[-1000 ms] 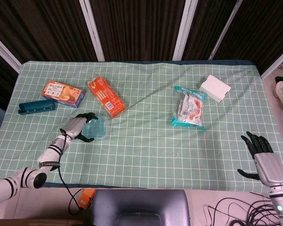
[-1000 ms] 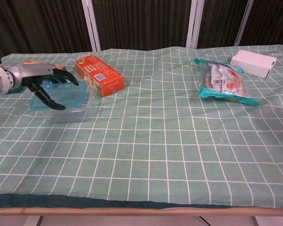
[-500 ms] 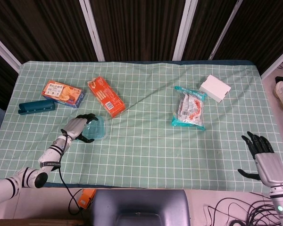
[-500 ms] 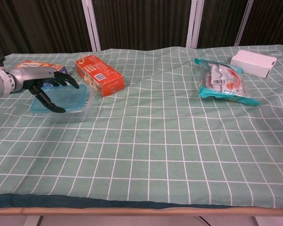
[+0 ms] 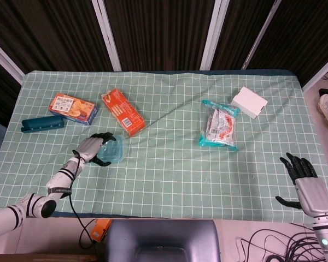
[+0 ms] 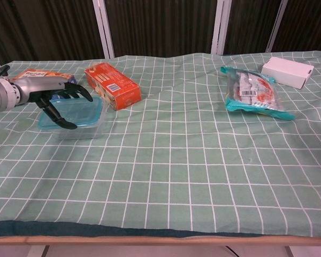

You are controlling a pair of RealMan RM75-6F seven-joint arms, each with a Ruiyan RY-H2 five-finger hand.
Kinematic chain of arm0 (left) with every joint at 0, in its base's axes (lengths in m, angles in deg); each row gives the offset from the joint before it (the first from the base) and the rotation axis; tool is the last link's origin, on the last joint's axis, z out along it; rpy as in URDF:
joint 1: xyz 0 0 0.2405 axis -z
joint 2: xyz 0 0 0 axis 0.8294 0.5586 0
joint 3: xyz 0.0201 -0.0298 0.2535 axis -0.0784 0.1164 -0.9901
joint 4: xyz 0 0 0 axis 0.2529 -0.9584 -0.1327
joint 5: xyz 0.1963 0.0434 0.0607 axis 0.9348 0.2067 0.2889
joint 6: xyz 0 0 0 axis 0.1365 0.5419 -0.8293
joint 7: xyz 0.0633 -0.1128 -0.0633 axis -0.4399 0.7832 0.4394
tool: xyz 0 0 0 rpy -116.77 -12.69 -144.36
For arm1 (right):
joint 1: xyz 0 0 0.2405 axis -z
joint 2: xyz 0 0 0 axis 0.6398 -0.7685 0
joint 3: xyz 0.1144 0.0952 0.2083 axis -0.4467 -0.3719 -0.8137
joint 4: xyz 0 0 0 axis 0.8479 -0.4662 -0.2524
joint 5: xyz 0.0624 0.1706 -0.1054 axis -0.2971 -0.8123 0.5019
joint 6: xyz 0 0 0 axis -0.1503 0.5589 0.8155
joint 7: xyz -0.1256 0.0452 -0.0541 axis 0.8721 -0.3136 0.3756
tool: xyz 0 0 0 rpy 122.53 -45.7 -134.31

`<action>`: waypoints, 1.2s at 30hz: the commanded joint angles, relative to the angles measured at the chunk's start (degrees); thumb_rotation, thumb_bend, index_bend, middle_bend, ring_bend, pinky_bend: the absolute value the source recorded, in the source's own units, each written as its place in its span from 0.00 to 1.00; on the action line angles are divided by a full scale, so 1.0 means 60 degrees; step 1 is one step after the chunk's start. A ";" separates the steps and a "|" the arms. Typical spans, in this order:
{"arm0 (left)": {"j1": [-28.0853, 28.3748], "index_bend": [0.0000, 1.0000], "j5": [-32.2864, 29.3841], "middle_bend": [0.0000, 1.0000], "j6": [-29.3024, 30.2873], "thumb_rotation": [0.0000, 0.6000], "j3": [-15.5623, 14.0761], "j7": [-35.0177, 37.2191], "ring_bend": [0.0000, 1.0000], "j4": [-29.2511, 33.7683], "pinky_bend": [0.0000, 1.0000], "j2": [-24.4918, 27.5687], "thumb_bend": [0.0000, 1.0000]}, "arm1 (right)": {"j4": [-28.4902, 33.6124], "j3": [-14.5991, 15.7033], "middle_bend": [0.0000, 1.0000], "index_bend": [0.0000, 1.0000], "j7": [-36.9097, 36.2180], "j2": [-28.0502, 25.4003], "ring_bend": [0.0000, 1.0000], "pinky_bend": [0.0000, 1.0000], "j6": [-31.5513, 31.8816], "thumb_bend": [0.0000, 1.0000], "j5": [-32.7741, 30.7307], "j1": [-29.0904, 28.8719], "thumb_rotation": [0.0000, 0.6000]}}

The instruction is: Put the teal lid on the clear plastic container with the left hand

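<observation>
the left hand [image 6: 51,99] grips the teal lid [image 6: 75,111], dark fingers [image 6: 77,91] reaching over its far edge and the thumb curved along its near left edge. the lid sits on top of the clear plastic container [image 6: 83,128], roughly level; whether it is pressed all the way down cannot be told. in the head view the same left hand [image 5: 91,147] covers the left part of the teal lid [image 5: 112,150].

taking the clear plastic container as the landmark: a red carton [image 5: 123,112] lies just behind it and to its right, near but apart, turned at a slant. an orange snack box [image 5: 72,108] lies behind it to the left, and a dark teal stapler [image 5: 42,124] lies further left than that box. a crinkled snack bag with teal edges [image 5: 220,124] lies well to the right of the container, and a white box [image 5: 249,102] sits further right and further back, just beside the bag. all rest on the green checked tablecloth [image 5: 169,164].

the right hand [image 5: 302,177] is very far to the right of the container, over the cloth's near right corner, holding nothing, its dark fingers spread apart and pointing away from the robot.
</observation>
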 commanded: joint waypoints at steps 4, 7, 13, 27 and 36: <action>0.0083 0.21 0.0115 0.62 -0.0132 1.00 0.0034 0.0015 0.54 -0.0204 0.59 -0.0022 0.25 | -0.0002 -0.0012 0.00 0.00 0.0018 0.0001 0.00 0.00 -0.0017 0.15 -0.0042 -0.0002 1.00; 0.0092 0.21 0.0182 0.62 -0.0197 1.00 0.0057 0.0114 0.54 -0.0215 0.59 -0.0012 0.25 | 0.0003 -0.0023 0.00 0.00 0.0016 -0.0001 0.00 0.00 -0.0002 0.15 -0.0067 0.0009 1.00; 0.0117 0.21 0.0361 0.62 -0.0235 1.00 0.0056 0.0185 0.54 -0.0186 0.59 -0.0040 0.25 | 0.0011 -0.0017 0.00 0.00 -0.0001 -0.0013 0.00 0.00 0.0028 0.15 -0.0043 0.0022 1.00; 0.0278 0.21 0.0307 0.62 -0.0340 1.00 0.0092 0.0032 0.54 -0.0311 0.59 -0.0183 0.25 | -0.0008 -0.0027 0.00 0.00 -0.0114 -0.0057 0.00 0.00 0.0078 0.15 -0.0034 0.0050 1.00; 0.0277 0.21 0.0146 0.62 -0.0445 1.00 0.0039 -0.0066 0.54 -0.0336 0.59 -0.0119 0.25 | -0.0015 -0.0040 0.00 0.00 -0.0155 -0.0066 0.00 0.00 0.0111 0.15 -0.0034 0.0064 1.00</action>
